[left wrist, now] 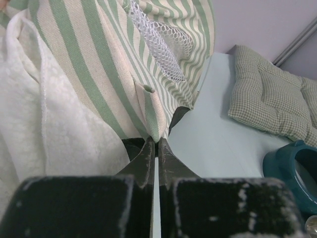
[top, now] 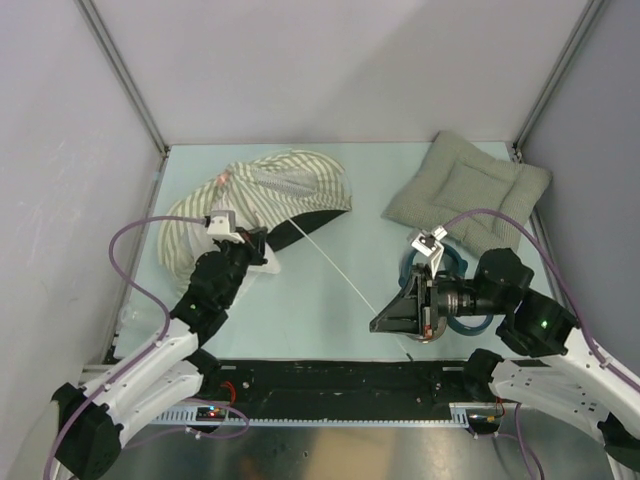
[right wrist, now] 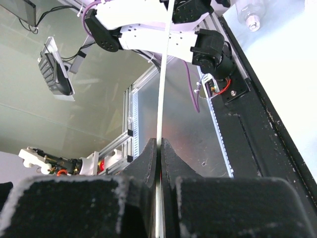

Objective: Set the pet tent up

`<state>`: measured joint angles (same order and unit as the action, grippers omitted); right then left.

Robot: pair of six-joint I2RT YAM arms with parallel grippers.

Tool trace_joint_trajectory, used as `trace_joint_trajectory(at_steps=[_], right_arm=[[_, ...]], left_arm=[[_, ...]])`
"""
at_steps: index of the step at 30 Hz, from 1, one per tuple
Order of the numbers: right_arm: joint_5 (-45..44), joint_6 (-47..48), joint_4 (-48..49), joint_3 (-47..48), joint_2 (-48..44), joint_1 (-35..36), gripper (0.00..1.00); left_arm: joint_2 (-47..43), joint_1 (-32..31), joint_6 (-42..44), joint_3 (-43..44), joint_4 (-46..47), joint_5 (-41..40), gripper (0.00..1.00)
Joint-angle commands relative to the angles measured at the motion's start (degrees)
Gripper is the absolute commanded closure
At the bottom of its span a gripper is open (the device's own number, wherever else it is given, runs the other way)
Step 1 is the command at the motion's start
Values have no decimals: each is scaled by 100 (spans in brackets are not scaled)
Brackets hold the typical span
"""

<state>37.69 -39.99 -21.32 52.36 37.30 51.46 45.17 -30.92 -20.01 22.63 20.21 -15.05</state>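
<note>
Your left fingers (left wrist: pixel 150 151) are pinched together on a striped fold at the lower edge of the pet tent (top: pixel 262 195), which lies slumped at the back-left of the tabletop (top: pixel 300 310). Only the left wrist view shows that pinch. Your right fingers (right wrist: pixel 150 154) are clamped on a thin white rod (right wrist: pixel 162 89). From above, the rod slants from the tent to them, its far end possibly under the fabric. The quilted cushion (top: pixel 468 188) sits back-right, well apart.

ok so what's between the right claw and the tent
A thin white rod spans that gap, from the tent edge to the right claw, which is shut on it. The top view shows this.
</note>
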Motion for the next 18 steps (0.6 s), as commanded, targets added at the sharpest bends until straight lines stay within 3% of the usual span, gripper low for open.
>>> trace_joint_trajectory(at_steps=[1,7,11,15,18], right_arm=[[-879,240,712,-40,225,50,100],[-1112,492,1841,-542,445,325,100],[-1861,1113,2576,-837,580,875,100],[-2373,1307,2682,-1153,626,1260,100],[-2583,1217,1953,-1299,198,1398,100]], left_arm=[[-135,-92,-316,-314,-608,294,100],[-82,-138,256,-250,-749,711,100],[18,-167,838,71,-1118,781,100],[159,-171,1286,574,-1306,546,100],[401,-167,1484,923,-1332,519,100]])
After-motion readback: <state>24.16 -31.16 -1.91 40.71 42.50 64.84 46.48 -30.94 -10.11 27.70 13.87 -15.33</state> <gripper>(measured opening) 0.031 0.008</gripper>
